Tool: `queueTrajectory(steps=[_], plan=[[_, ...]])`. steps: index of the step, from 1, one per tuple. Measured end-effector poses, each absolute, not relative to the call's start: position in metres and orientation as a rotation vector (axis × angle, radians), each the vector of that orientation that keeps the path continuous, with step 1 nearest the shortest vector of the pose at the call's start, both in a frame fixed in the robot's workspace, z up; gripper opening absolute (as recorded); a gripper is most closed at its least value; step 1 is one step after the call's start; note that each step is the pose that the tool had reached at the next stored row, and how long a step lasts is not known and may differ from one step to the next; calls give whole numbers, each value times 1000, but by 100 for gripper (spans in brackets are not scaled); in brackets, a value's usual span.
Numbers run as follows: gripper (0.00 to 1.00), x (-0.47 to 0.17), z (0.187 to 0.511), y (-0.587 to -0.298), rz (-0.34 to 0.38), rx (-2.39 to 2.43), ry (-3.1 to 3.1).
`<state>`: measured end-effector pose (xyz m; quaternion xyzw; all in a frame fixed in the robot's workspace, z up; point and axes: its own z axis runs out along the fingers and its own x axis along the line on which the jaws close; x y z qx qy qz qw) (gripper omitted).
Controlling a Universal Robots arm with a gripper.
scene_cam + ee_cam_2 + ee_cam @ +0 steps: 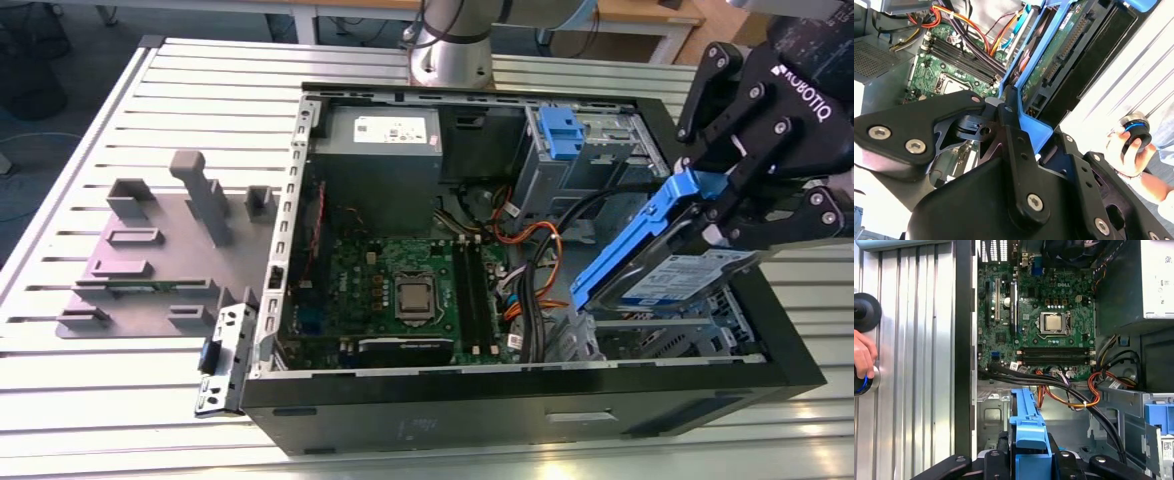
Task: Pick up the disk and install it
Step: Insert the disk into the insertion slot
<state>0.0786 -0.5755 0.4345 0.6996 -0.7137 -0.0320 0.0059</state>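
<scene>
The gripper (721,215) is clenched on the blue rails of the disk (674,275) and holds it tilted above the open case (467,410). The disk's lower end points into the case's bay corner, beside the motherboard (400,285). The case lies on its side on the slatted surface (120,420).

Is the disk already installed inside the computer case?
No, in the exterior view the end effector holds the disk tilted above the open computer case.
</scene>
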Motion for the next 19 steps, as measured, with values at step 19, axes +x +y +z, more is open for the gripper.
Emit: queueTrajectory(steps=[19], plan=[[37,78,442,-581,-101,2190,-2234]])
